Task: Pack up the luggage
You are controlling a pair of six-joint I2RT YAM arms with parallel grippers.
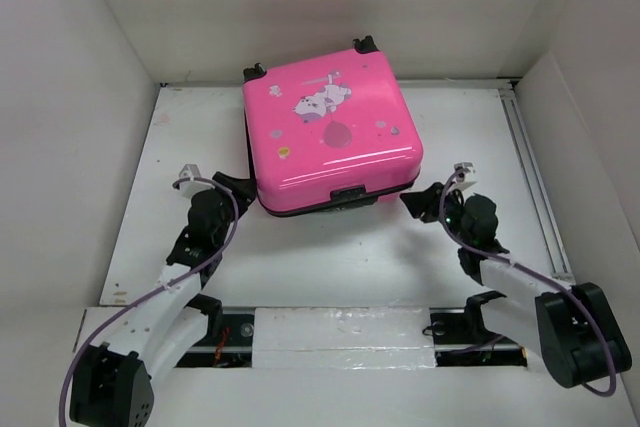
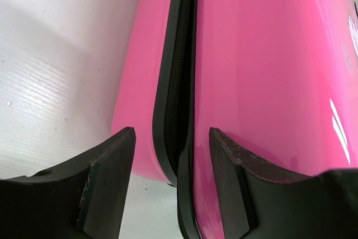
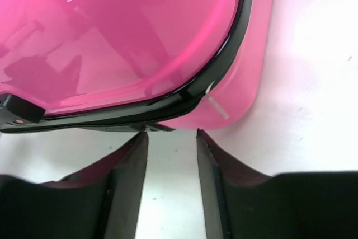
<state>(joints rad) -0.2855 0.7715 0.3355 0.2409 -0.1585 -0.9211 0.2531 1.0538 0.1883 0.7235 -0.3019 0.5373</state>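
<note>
The suitcase [image 1: 330, 132] lies flat and slightly ajar on the worktop [image 1: 300, 267], in the middle toward the far edge, with its wheels facing the back wall and its printed lid up. It is turned slightly, so its near-left corner points at the left arm.

The left claw [image 1: 228, 185] is at that corner. In its wrist view the jaws are moderately parted with the black zip seam [image 2: 179, 71] running straight out between them, one finger on the lid side and one on the worktop side. A strip of worktop shows beside the lower finger, so it straddles the rim rather than pinching it.

The right claw [image 1: 418, 197] sits just off the near-right corner, jaws narrowly parted with only bare worktop between them. The corner is just beyond its tips and a little to their right.

The seam gapes toward the near side, where the lid's rim stands apart from the base's. The left claw is already lined up on it and so looks better placed for any move on the rim.
</note>
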